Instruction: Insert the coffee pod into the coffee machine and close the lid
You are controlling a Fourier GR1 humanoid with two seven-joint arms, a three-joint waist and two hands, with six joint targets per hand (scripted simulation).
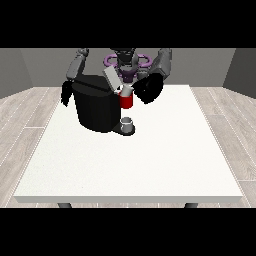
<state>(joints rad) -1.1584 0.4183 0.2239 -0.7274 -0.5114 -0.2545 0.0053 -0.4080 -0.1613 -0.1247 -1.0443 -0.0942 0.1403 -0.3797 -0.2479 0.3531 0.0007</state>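
Note:
A black coffee machine (pixel 98 107) stands on the white table (pixel 135 160) at the back left of centre. Its grey lid (pixel 112 78) is tilted up and open. A red pod holder (pixel 126 101) sits at the machine's front, with a small pale pod (pixel 126 91) just above it. The hand at the view's right (pixel 147 88) is right beside the pod, its fingers reaching to it. The hand at the view's left (pixel 65 93) hangs beside the machine's left edge, touching nothing I can see.
A small grey cup (pixel 128 123) stands on the machine's base under the red holder. The table's front edge runs near the bottom of the view. Wooden floor surrounds the table.

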